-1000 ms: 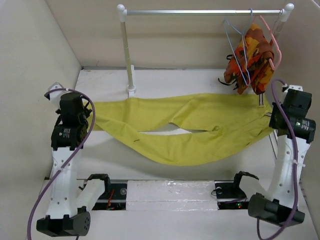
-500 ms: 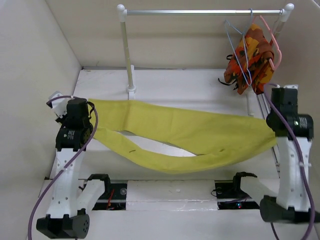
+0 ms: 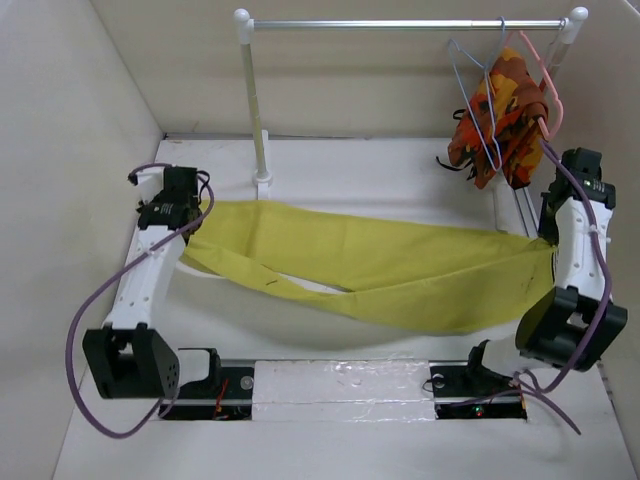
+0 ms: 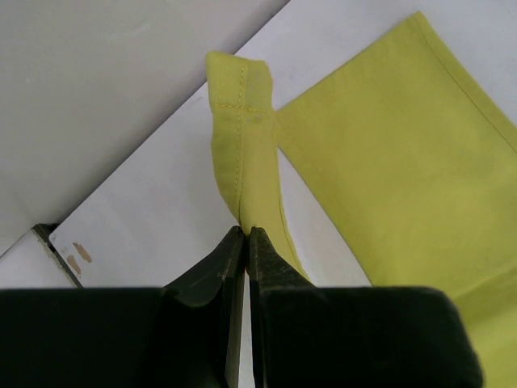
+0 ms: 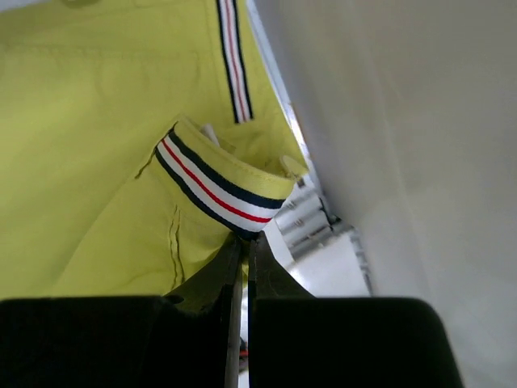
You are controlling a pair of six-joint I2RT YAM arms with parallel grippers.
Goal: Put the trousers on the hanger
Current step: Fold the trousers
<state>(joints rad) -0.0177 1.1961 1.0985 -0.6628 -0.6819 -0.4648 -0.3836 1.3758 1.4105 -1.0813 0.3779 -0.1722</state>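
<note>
Trousers [image 3: 400, 265] slung between both arms, sagging over worktop [image 3: 350, 170]. Left hand [image 4: 245, 234] pinched tight on a leg hem. Right hand [image 5: 245, 242] pinched tight on striped waistband. Hanger [image 3: 489, 122] hangs on rail [image 3: 400, 23], far right.

Two white arms, black joints, purple cables.
The left arm [image 3: 150, 285] and right arm [image 3: 576, 250] pair white links with black motor housings; a purple cable loops along each. The left gripper [image 4: 245, 236] and right gripper [image 5: 245, 242] have matte black wedge fingers tapering to thin tips.
</note>
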